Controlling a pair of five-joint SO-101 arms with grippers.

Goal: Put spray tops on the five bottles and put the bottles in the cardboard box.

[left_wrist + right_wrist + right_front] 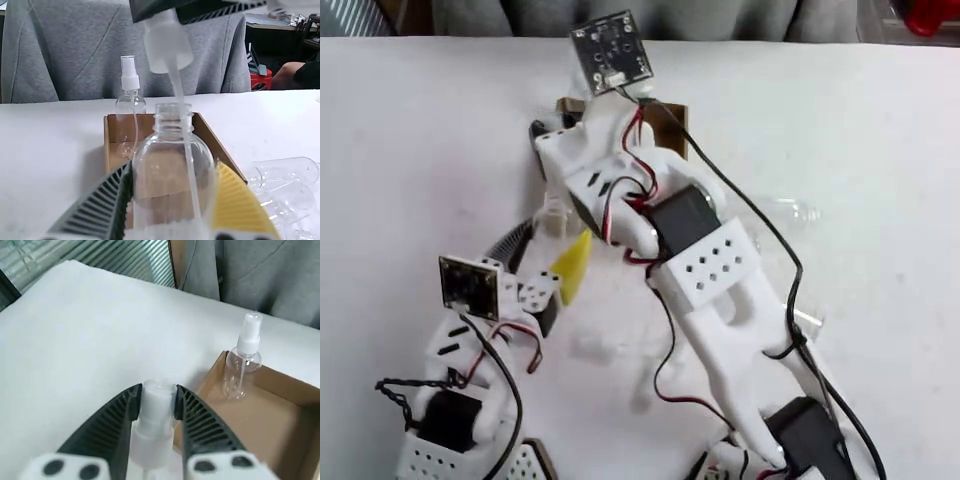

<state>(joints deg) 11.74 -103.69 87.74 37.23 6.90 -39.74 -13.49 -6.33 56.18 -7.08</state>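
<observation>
Capping step: the left pincer (172, 192) is clamped round a clear round plastic bottle (170, 150) in front of the brown cardboard box (111, 150). The right pincer (158, 396) pinches a white spray top (167, 45) above it, tube seemingly inside the neck. Next: lower squarely, then twist

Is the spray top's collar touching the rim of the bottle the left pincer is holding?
Apart. The left wrist view shows the collar above the bottle's rim, with bare dip tube between them.

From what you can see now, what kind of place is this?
Probably an office or a lab workroom: a white table used as a workbench, window blinds beyond its far edge, and another desk with things on it farther back.
</observation>
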